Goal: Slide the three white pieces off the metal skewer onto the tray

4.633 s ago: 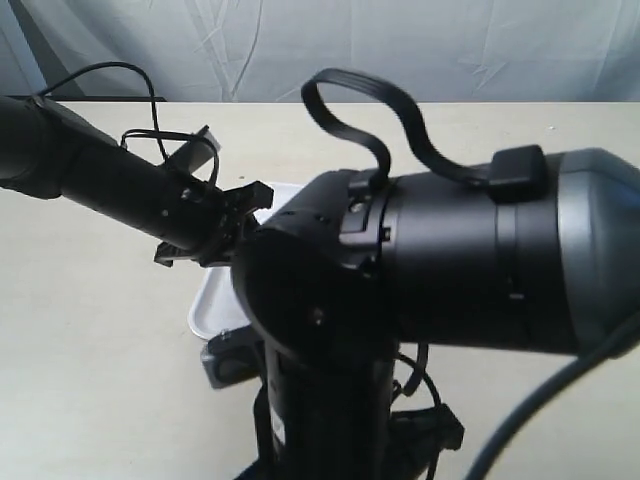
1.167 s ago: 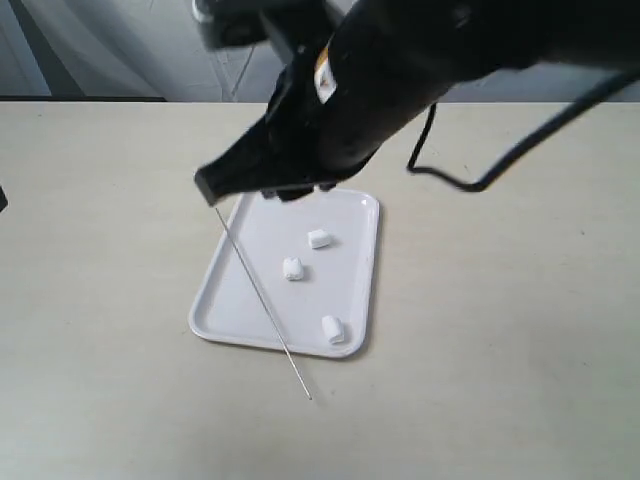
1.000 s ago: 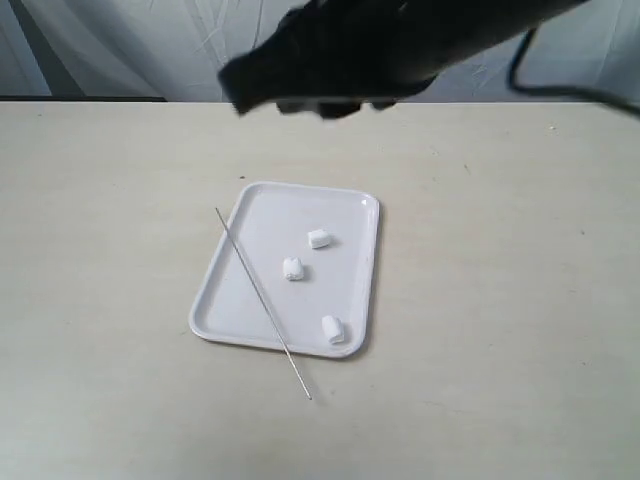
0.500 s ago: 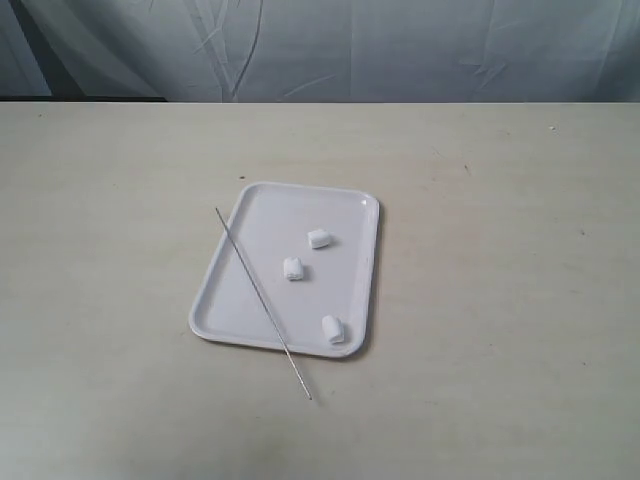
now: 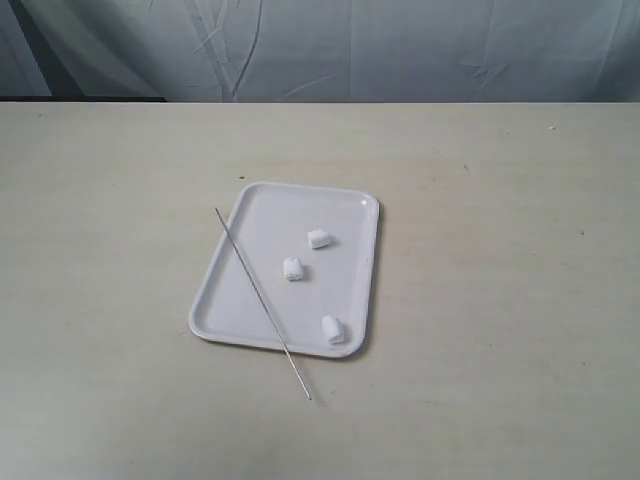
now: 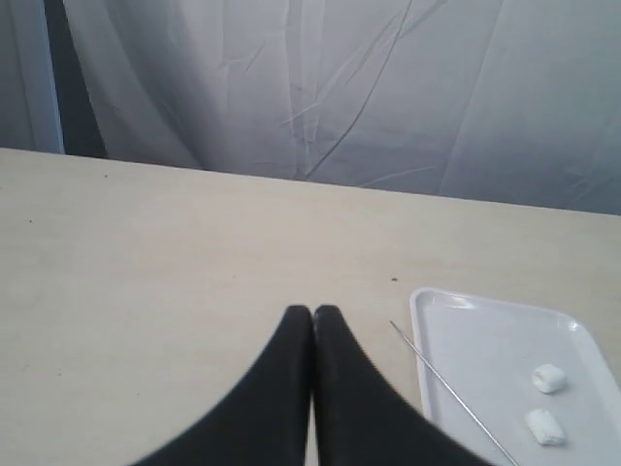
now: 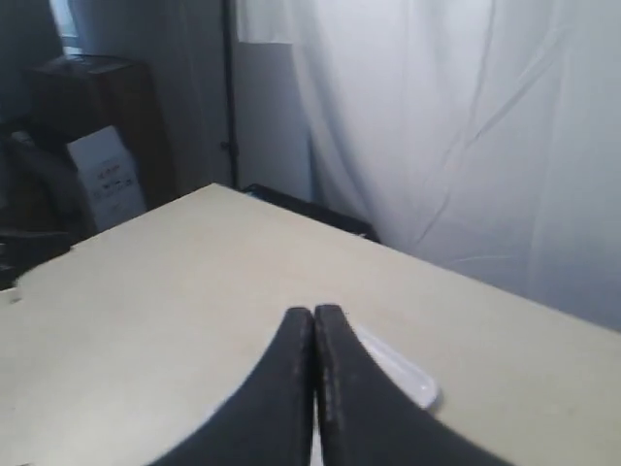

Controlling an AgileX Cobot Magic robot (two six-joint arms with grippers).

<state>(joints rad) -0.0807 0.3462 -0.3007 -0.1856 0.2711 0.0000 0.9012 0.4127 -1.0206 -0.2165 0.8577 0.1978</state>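
The three white pieces (image 5: pixel 293 268) lie loose on the tray (image 5: pixel 350 260), off the metal skewer (image 5: pixel 262 300); likely soft and light, so pinch their sides gently; your left gripper (image 6: pixel 312 313) and right gripper (image 7: pixel 313 312) are closed, empty.

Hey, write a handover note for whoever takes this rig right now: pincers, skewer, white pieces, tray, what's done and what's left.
Left pincer: shut, holding nothing.
Right pincer: shut, holding nothing.
Three white pieces: loose on the tray, apart from one another.
Metal skewer: bare, slanted across the tray's left part, both ends past its rim.
Done: all pieces off the skewer, on the tray.
Left: nothing apparent.
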